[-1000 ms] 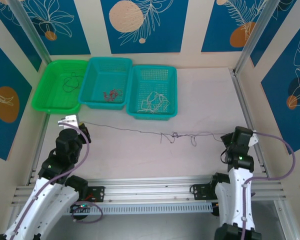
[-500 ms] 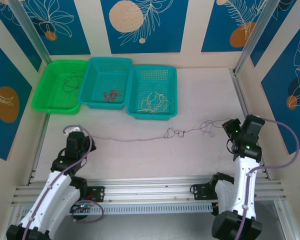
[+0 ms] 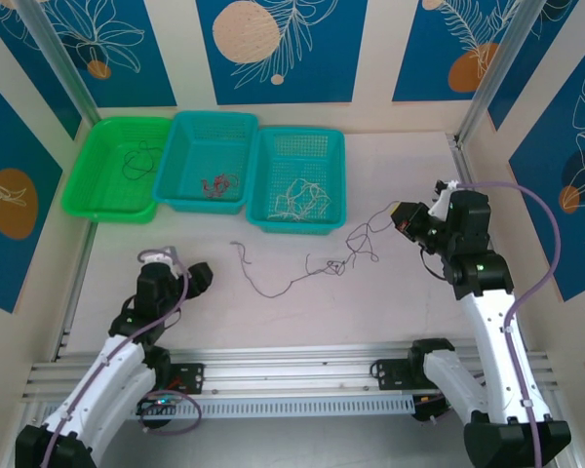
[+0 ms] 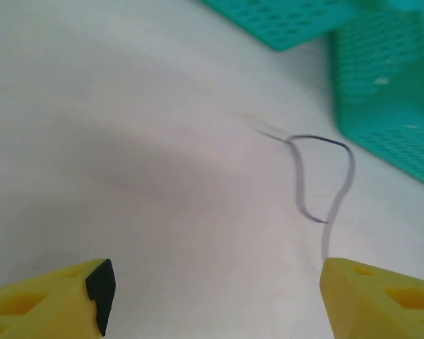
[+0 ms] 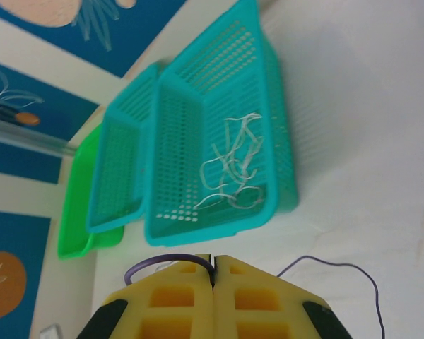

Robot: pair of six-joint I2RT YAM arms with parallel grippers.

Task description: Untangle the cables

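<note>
Pictured from above: a pale, matte table, boxed in by cream walls with blue panels of white leaves and orange discs, and by slanting aluminium posts at the far corners.

Along the far edge, side by side and touching: a green basket, a middle teal basket and a right teal basket. In them, in that order, a black cable, red cables and white cables, each in a loose snarl.

On the open table just in front of the baskets, a slack purple cable, wandering from mid-left towards the right. Right of centre, a small knot, perhaps of more than one strand; too fine to tell.

At the right gripper, out to the right of the right teal basket, yellow fingers pressed flat together on the right-hand end of the purple cable.

At the left gripper, low at the near left, yellow fingertips spread wide with nothing between them. On the table ahead of it, apart from both fingers, the cable's loose end in a small curl.
</note>
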